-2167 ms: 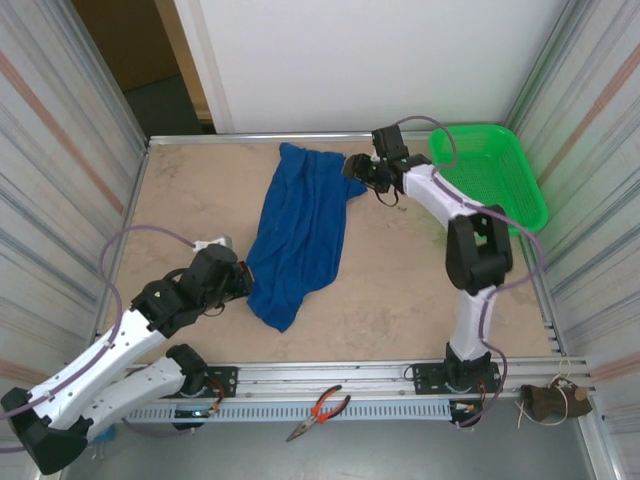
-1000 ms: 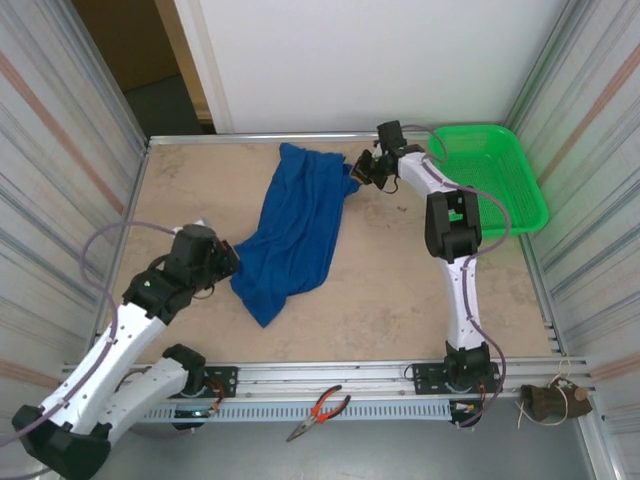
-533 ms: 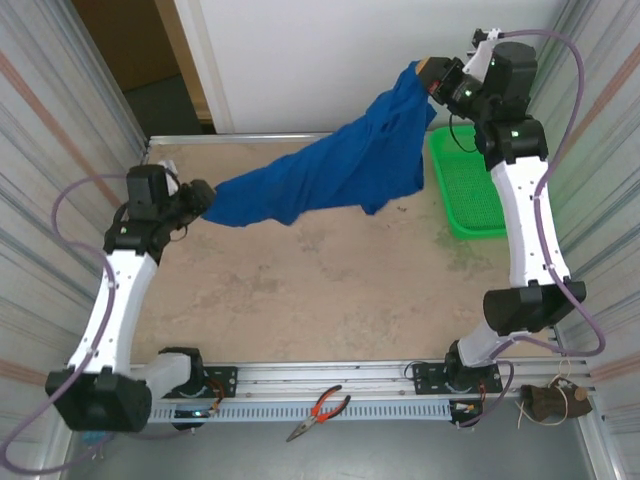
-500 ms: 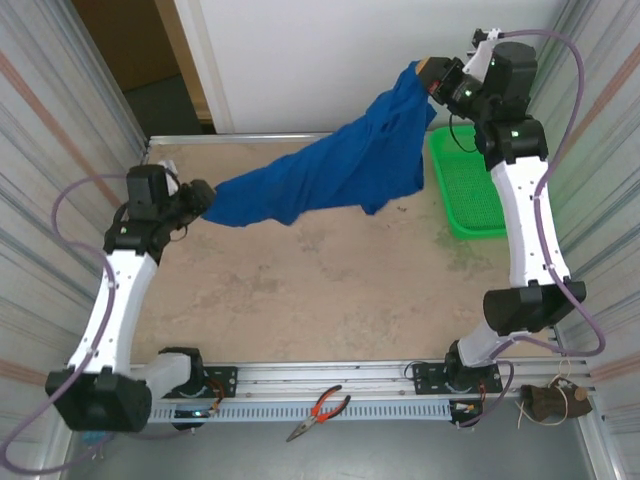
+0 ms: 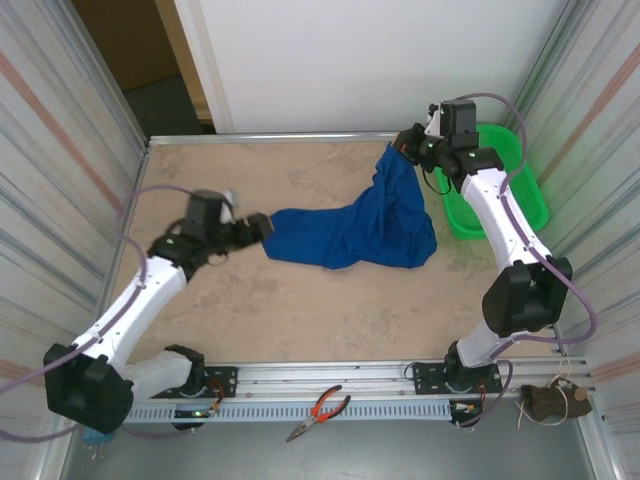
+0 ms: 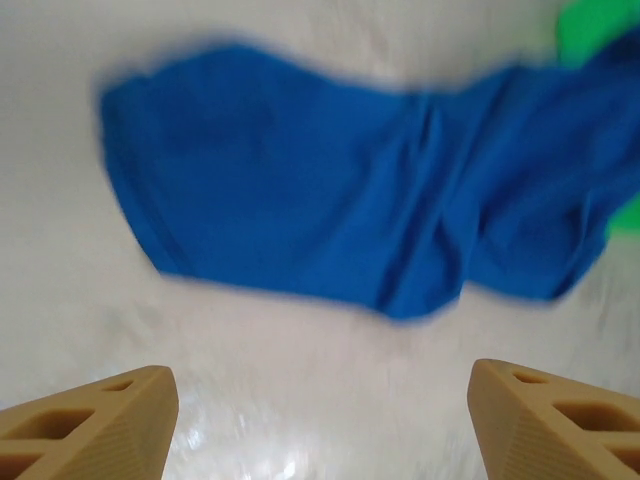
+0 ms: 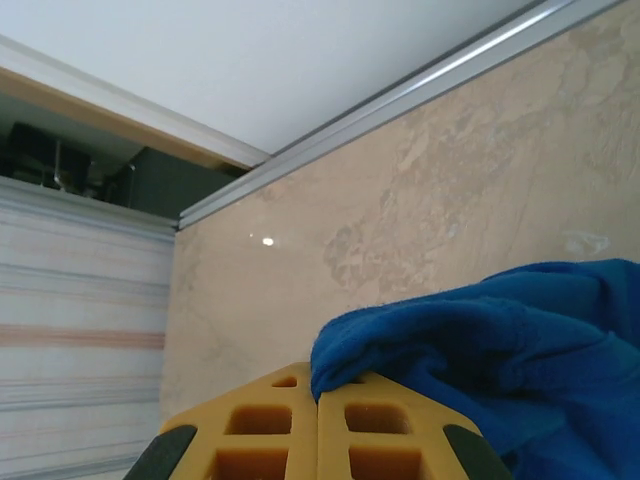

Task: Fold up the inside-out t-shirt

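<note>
The beige, marbled table point(image 5: 300, 310) carries the blue inside-out t-shirt point(image 5: 350, 232), rumpled across its middle with one end lifted off toward 1 o'clock, and a green mesh basket point(image 5: 520, 180) at 2 o'clock.

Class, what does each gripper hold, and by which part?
The right gripper pinches a bunched edge of the t-shirt; the left gripper is open, holding nothing.

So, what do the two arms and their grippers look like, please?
The left arm and right arm have white links, black joints and a loose lilac cable each. The left gripper has tan plastic fingers with moulded hollow cells; the right gripper has the same in yellow-orange.
</note>
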`<state>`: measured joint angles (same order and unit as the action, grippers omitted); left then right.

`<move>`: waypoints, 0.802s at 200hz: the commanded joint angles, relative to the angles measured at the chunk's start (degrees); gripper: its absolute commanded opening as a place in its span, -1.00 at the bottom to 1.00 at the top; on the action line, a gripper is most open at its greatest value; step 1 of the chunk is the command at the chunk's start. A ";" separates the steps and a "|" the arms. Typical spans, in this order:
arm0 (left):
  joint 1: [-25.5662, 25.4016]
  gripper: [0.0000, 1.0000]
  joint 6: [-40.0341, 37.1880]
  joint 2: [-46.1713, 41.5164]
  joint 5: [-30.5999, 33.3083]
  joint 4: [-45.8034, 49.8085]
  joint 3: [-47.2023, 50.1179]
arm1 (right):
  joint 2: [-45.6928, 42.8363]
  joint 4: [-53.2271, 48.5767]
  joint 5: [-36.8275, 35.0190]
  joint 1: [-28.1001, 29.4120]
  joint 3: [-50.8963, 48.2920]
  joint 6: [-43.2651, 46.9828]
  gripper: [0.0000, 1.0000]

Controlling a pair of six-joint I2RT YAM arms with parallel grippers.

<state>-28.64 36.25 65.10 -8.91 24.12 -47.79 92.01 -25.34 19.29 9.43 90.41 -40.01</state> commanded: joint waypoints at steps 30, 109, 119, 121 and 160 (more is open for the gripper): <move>-13.62 0.50 -1.47 19.46 9.78 -9.62 -5.13 | -2.25 1.22 -1.41 -1.25 -0.42 1.82 -1.00; -19.12 0.45 -5.27 42.47 9.50 -11.54 -20.43 | -3.47 1.61 0.59 -2.44 -0.85 0.67 -1.00; -19.17 0.24 -4.57 43.07 9.86 -12.11 -20.17 | -3.54 1.61 1.04 -2.87 -0.70 0.46 -1.00; -19.17 0.19 -4.40 43.15 9.94 -12.26 -20.11 | -3.60 1.61 1.13 -2.91 -0.64 0.44 -1.00; -18.20 -1.00 -7.32 41.41 14.49 -8.04 -21.86 | -4.42 1.37 3.81 -5.41 0.96 -0.79 -1.00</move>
<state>-47.59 31.77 108.97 1.56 12.95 -67.29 90.76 -24.99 20.10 5.80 89.69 -39.99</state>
